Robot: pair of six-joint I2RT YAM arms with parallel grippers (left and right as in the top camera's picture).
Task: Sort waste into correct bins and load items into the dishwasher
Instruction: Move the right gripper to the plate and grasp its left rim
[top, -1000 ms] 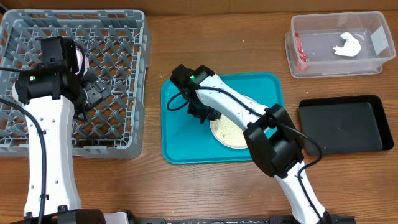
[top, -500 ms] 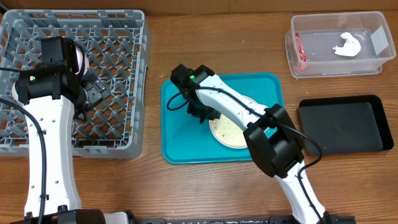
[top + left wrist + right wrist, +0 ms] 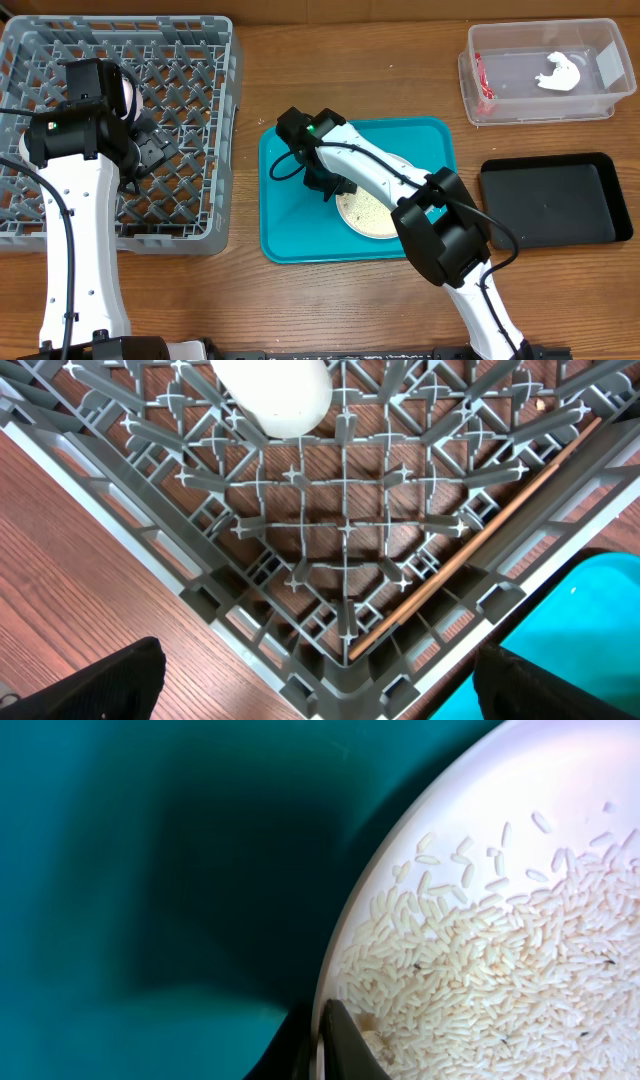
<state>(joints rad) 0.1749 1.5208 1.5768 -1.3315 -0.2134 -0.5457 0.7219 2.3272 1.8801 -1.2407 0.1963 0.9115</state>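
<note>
A small white plate [image 3: 370, 212] covered with rice-like crumbs [image 3: 500, 970] lies on the teal tray [image 3: 300, 235]. My right gripper [image 3: 335, 188] is shut on the plate's left rim [image 3: 322, 1045], one finger over the rim among the crumbs and one under it. My left gripper [image 3: 150, 150] hangs open over the near right corner of the grey dish rack [image 3: 120, 240]. Its fingertips [image 3: 120, 680] stand wide apart with nothing between them. A white cup [image 3: 275, 395] sits in the rack. The clear tub [image 3: 540, 105] holds a red wrapper [image 3: 484, 85] and a tissue [image 3: 557, 72].
A shallow black tray [image 3: 550, 205] lies on the wooden table right of the teal tray, below the clear tub. The dish rack fills the table's far left, with my left arm standing across it.
My right gripper's fingers have closed onto the plate's rim. The left arm and everything else have stayed put.
</note>
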